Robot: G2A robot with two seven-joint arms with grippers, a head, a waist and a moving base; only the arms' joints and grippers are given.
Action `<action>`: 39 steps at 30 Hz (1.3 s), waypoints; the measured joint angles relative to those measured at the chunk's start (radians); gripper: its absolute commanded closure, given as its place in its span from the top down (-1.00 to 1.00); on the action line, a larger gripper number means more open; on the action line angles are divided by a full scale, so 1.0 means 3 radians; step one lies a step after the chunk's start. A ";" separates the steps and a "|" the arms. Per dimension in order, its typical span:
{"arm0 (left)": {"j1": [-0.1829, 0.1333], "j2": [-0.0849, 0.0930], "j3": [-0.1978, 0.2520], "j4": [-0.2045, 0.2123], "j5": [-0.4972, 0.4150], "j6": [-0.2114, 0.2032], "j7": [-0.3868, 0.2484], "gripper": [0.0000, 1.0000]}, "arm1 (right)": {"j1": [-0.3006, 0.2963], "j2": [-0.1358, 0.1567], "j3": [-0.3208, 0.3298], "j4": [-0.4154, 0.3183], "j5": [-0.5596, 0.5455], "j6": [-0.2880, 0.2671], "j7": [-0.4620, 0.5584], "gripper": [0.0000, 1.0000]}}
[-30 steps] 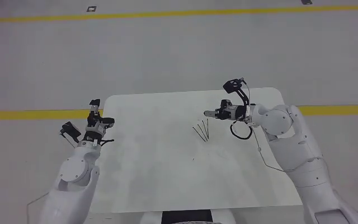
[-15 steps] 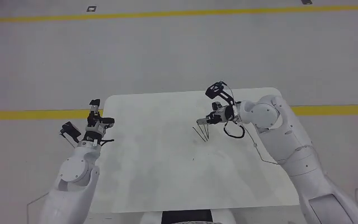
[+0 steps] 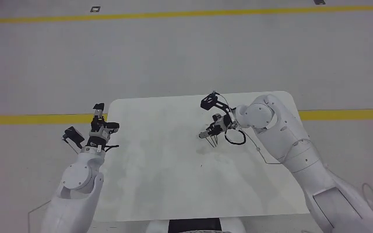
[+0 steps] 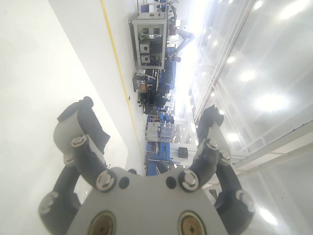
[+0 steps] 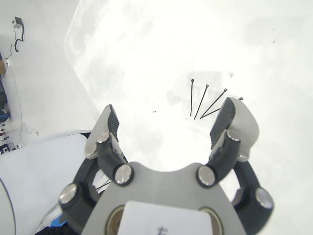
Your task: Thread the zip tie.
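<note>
Top view: white desk [image 3: 175, 180] with rounded corners. Four black zip ties [image 3: 215, 140] lie flat on it, slightly right of the desk's middle and nearer the far edge than the near one. The right gripper [image 3: 204, 134] is held well above that spot, partly covering the ties, with its arm coming in from the desk's right side.

Right wrist view: the right gripper [image 5: 169, 103] has its jaws spread wide with nothing between them. The zip ties [image 5: 203, 101] form a loose fan, tails close together and the small square heads spread apart. Three are in plain sight. The fourth is partly hidden behind one ribbed finger pad [image 5: 220, 118], and whether the pad touches it cannot be told. Bare desk [image 5: 171, 37] lies around them, with a few tiny dark specks [image 5: 154, 111] nearby.

In the top view the left gripper [image 3: 100, 119] is just outside the desk's left edge, well apart from the ties. In the left wrist view the left gripper [image 4: 149, 105] has its jaws wide apart and holds nothing. One finger is seen against the desk [image 4: 36, 62] edge, the other against the hall ceiling. A yellow floor line [image 3: 35, 119] runs past the desk on both sides.
</note>
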 measured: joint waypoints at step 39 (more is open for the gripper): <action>0.0000 0.0000 0.0000 0.0000 0.0000 0.0000 0.0000 1.00 | 0.0224 -0.0140 -0.0481 0.0383 -0.0086 0.0412 0.0340 1.00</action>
